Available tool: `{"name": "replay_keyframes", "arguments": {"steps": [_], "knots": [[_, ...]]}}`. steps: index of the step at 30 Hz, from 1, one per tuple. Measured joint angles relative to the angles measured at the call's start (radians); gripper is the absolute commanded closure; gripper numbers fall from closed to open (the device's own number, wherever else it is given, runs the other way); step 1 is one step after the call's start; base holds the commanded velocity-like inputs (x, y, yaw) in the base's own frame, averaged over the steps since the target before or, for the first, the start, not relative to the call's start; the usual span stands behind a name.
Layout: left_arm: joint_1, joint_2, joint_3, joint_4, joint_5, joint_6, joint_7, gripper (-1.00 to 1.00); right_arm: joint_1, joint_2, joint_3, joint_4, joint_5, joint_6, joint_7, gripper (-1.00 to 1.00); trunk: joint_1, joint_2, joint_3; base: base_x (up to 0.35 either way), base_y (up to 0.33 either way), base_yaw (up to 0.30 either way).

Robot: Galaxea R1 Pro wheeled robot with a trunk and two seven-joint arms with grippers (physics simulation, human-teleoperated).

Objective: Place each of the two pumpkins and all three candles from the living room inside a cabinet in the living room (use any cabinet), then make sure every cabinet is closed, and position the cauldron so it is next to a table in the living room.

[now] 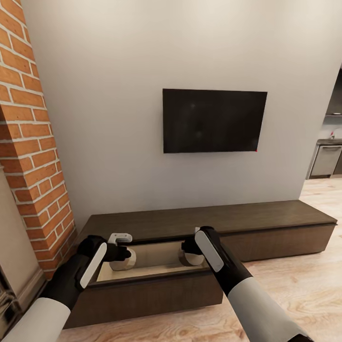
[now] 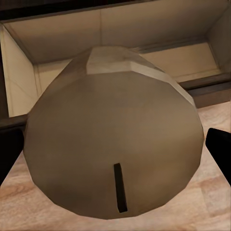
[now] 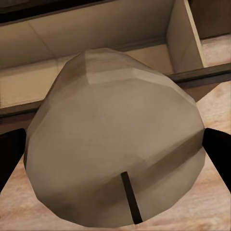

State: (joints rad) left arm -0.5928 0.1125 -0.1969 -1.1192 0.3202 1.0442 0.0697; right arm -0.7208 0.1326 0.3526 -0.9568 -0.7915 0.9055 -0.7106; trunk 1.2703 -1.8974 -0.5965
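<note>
Hovering over the cabinet's (image 1: 266,223) open drawer (image 1: 152,259), each gripper, left (image 1: 124,254) and right (image 1: 191,252), is gripping a candle (image 2: 113,144) (image 3: 115,149).

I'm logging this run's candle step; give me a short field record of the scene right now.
left hand: shut on a candle, over the open drawer
right hand: shut on a second candle, over the same drawer
drawer: pulled out of the cabinet, pale inside
cabinet top: bare
wall: dark TV above cabinet
</note>
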Motion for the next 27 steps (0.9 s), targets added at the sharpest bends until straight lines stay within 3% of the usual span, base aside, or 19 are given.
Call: {"name": "replay_keyframes", "arguments": {"steps": [10, 16, 27], "knots": [[-0.002, -0.002, 0.001, 0.012, 0.000, 0.000, 0.000, 1.00, 0.000, -0.001, 0.002, -0.001, 0.001, -0.001, 0.003, 1.00, 0.000, 0.000, 0.000, 0.084, 0.000, 0.000], [-0.030, -0.004, 0.003, 0.069, -0.001, 0.000, 0.000, 1.00, 0.001, -0.001, 0.006, -0.006, 0.002, -0.001, 0.006, 1.00, 0.000, 0.000, 0.000, 0.010, 0.000, 0.015], [-0.037, -0.006, 0.003, 0.086, -0.001, 0.000, -0.001, 1.00, 0.001, 0.001, 0.007, -0.008, -0.001, -0.002, 0.010, 1.00, 0.000, 0.000, -0.011, 0.001, -0.014, 0.174]]}}
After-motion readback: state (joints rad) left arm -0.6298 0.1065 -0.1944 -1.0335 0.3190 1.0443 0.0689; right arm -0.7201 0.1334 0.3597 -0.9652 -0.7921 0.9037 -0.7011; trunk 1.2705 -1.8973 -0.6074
